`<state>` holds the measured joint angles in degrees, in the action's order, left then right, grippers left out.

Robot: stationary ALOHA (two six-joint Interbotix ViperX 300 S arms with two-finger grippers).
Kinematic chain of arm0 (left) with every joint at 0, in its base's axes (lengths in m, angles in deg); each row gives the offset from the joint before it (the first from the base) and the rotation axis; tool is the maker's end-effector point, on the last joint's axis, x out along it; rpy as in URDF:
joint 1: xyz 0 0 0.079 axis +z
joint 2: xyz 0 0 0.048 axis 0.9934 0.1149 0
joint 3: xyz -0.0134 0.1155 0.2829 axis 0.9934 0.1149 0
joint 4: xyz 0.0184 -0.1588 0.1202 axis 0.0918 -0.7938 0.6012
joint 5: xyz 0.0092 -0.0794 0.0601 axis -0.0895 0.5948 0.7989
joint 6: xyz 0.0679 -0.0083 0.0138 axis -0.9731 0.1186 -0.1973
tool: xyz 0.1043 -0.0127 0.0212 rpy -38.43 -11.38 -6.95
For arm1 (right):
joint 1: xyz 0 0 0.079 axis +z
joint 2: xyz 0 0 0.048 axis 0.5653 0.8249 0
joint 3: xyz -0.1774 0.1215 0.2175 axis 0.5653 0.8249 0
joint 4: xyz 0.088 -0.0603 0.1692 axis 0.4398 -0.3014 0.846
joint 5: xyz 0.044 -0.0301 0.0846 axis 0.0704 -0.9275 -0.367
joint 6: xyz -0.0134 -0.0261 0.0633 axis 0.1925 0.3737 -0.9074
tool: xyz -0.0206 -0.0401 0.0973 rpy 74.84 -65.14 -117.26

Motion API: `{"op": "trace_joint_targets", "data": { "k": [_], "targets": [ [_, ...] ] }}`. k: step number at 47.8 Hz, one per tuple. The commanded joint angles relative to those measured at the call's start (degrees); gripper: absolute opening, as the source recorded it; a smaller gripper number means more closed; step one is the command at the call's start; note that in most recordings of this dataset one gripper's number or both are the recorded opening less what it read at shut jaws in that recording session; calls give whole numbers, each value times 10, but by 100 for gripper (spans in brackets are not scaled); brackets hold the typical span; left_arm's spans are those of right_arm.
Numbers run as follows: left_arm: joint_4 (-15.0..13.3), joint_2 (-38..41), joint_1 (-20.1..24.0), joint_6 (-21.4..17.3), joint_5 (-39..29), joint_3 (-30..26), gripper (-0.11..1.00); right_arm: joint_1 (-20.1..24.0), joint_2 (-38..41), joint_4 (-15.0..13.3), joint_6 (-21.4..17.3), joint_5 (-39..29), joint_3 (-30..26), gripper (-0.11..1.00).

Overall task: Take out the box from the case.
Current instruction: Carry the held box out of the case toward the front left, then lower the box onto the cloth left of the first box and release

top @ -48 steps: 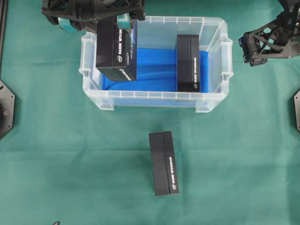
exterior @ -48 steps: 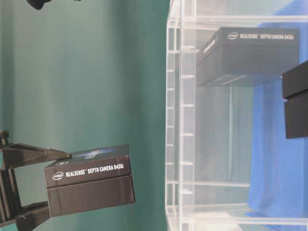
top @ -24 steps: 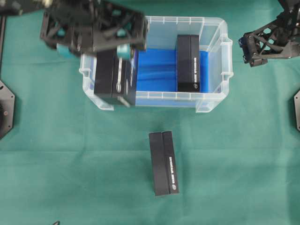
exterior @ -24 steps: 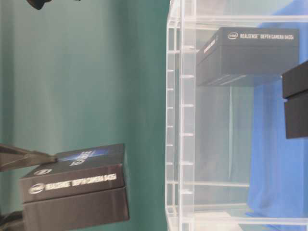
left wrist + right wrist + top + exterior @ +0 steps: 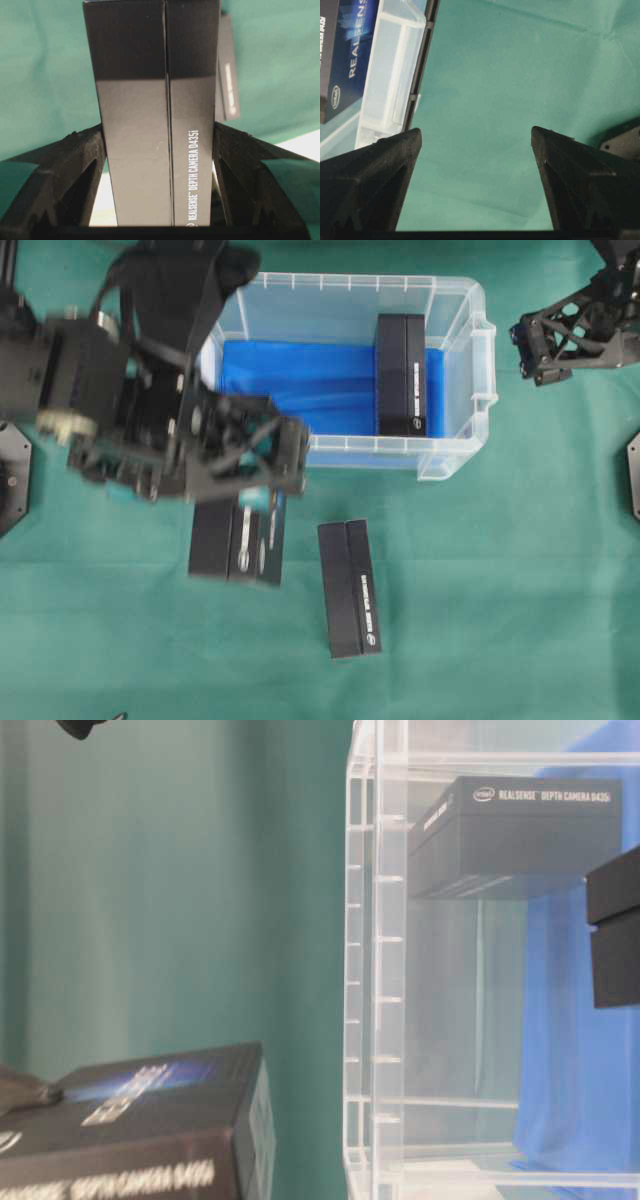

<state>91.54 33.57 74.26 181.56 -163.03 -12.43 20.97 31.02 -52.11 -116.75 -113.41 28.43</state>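
While the left gripper [image 5: 245, 502] has its jaws pinching one box [image 5: 237, 545] across its thickness, outside the case [image 5: 455, 455] over the desk [image 5: 500, 620], the remaining box [image 5: 401, 375] sits nearer the right gripper [image 5: 527, 348], whose jaws are spread, empty.

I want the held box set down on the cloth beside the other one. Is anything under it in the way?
Nothing visible. The left hand holds the box over bare green cloth, outside the case and apart from the box already lying there.

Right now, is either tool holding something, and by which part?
The left tool clamps a black box by its two broad side faces. The right tool holds nothing.
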Motion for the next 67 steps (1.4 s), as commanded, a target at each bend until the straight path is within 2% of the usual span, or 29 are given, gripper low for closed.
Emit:
{"op": "trace_joint_targets", "data": {
  "k": [1,10,18,24,43,54,67],
  "targets": [
    [3,-20,-26,21,1,-8,61,3,-7,1,0,-1,-5,87],
    [3,-18,-76,88,2,-7,61,5,-7,3,0,-1,-5,87],
    [3,-17,-103,128,3,-7,61,5,-7,1,1,-1,-5,87],
    [3,-19,-109,139,3,-1,61,5,-7,1,1,0,-5,87],
    [6,-27,-108,137,4,25,61,7,-7,1,1,-1,-5,87],
    [6,-40,-109,135,22,88,61,7,-7,1,1,-1,-5,87],
    [7,-66,-117,136,136,233,61,7,-7,1,0,-1,-4,87]
  ]
}}
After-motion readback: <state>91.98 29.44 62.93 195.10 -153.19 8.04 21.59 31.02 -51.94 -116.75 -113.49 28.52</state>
